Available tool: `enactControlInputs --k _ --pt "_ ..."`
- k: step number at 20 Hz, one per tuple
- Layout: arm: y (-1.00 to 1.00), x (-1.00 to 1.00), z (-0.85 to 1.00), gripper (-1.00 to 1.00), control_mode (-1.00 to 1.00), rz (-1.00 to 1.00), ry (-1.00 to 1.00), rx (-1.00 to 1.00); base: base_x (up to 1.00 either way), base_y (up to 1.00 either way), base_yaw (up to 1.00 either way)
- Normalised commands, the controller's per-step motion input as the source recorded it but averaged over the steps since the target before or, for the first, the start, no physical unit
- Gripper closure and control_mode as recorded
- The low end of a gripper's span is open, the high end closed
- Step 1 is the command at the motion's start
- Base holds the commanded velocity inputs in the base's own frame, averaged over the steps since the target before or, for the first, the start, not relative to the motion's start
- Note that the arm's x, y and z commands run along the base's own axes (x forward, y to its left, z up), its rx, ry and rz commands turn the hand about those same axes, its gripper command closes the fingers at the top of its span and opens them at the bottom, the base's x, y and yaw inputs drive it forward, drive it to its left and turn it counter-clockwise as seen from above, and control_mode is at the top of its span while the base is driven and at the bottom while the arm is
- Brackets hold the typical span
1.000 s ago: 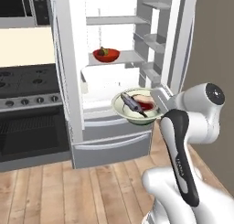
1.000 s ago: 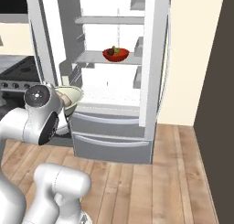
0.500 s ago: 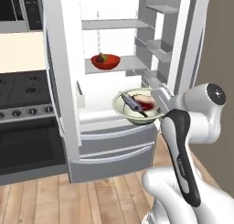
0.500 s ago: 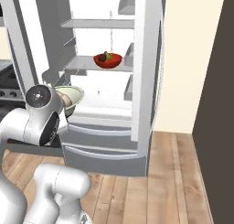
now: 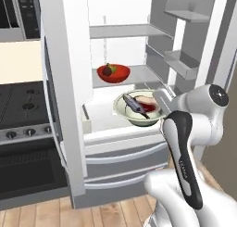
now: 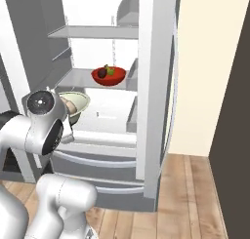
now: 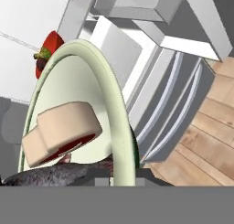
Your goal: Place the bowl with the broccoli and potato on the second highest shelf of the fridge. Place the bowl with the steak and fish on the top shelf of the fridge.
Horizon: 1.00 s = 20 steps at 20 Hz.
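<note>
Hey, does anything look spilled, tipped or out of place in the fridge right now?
Nothing stands out. The red bowl sits level on the second highest shelf with its food inside, and the pale green bowl with the fish and steak is level too.

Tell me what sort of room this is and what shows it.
A home kitchen, rendered: an open fridge with shelves and door bins, a stove with knobs beside it, and wood flooring.
</note>
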Motion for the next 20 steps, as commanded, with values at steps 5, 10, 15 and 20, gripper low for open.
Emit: enactControlInputs --k 5,10,15,20 --pt "0.00 0.00 0.00 1.00 1.00 0.00 0.00 0.00 0.59 0.09 0.00" --pt "0.00 0.00 0.00 1.00 1.00 0.00 0.00 0.00 0.61 0.07 0.00" --pt "0.00 0.00 0.00 1.00 1.00 0.00 0.00 0.00 0.54 0.14 0.00" --pt "0.00 0.00 0.00 1.00 1.00 0.00 0.00 0.00 0.59 0.09 0.00"
